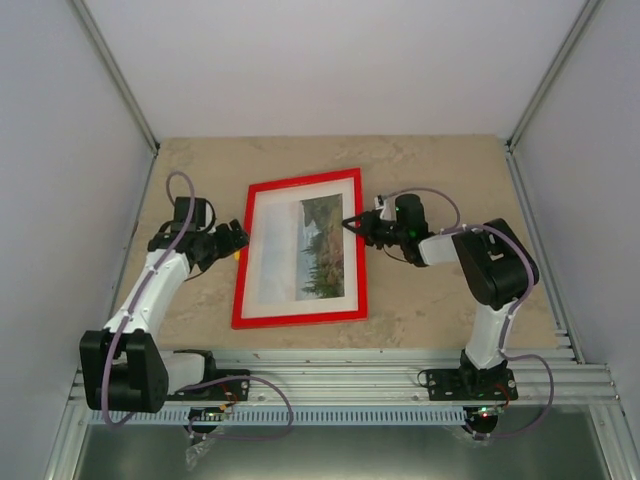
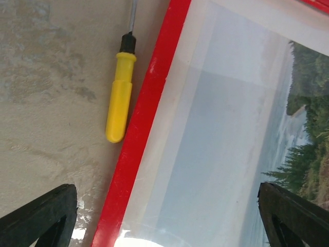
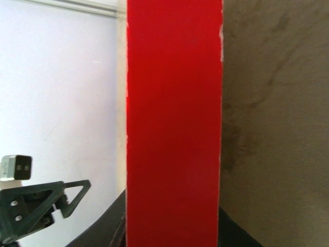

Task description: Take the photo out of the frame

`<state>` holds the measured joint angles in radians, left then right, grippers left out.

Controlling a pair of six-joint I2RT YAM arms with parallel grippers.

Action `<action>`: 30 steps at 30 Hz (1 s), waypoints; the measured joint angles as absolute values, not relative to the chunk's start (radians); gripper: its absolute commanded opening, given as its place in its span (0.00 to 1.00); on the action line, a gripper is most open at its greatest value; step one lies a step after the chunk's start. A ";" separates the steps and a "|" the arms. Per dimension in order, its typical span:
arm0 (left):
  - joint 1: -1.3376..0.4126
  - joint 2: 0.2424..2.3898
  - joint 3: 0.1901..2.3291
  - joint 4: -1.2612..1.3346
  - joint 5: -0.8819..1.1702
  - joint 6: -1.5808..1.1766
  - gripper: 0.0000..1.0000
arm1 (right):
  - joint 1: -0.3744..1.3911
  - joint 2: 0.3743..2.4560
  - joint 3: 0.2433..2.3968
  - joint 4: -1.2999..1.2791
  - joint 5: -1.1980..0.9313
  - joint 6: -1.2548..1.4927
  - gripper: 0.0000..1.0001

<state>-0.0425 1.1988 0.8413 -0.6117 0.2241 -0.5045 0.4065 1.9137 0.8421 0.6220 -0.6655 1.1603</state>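
From above, the frame (image 1: 300, 318) is tilted, its right side up off the table (image 1: 430, 300). The photo (image 1: 322, 245) is inside it, bordered by a white mat (image 1: 262, 255). The left gripper (image 1: 238, 240) sits at the frame's left rail and the right gripper (image 1: 350, 224) at its right rail.

On the left wrist camera the jaws stand spread wide, one outside the frame's rail and the other over the glass. A yellow-handled screwdriver (image 2: 119, 98) lies just beside that rail.

On the right wrist camera the frame's red rail runs between the dark fingers (image 3: 113, 226), which are opening.
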 measured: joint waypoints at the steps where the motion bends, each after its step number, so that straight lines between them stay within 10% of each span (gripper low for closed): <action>1: -0.043 1.209 0.839 -0.612 0.220 -0.504 0.98 | 0.407 1.916 0.842 0.616 -0.663 1.148 0.31; 15: -0.043 1.300 0.809 -0.613 0.204 -0.500 0.99 | 0.414 1.848 0.842 0.246 -0.498 0.862 0.66; 30: -0.151 1.455 0.823 -0.624 0.104 -0.501 0.99 | 0.560 1.642 0.944 -0.260 -0.122 0.610 0.64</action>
<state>-0.1513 1.4551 0.8234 -0.6235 0.1036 -0.5007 0.5602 1.6421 0.9436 -0.2604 -0.1219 0.6102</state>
